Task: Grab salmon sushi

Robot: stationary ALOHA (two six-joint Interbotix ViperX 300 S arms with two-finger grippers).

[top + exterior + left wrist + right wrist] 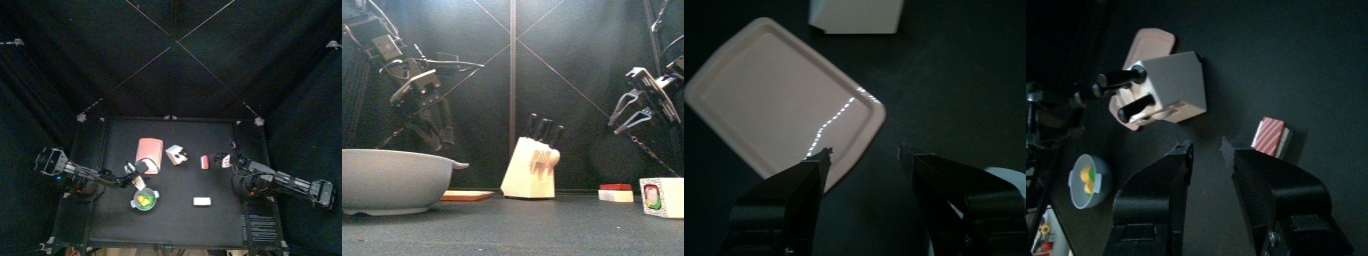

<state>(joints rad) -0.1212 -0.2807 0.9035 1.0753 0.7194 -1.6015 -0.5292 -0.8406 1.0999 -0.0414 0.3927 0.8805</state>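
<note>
The right wrist view shows the salmon sushi (pixel 1272 136) beyond the open right pincer (pixel 1207 147)

A robot test pen, dressed up with kitchen props

We see a small black counter (pixel 171 205) closed in by black curtains (pixel 54 60), with two black arms reaching in from either side. On the counter stand kitchen playthings: a knife block (pixel 531 167), a grey bowl (pixel 393 179), a pink cutting board (pixel 784 95) — a staged lab setup, not a real kitchen.
</note>
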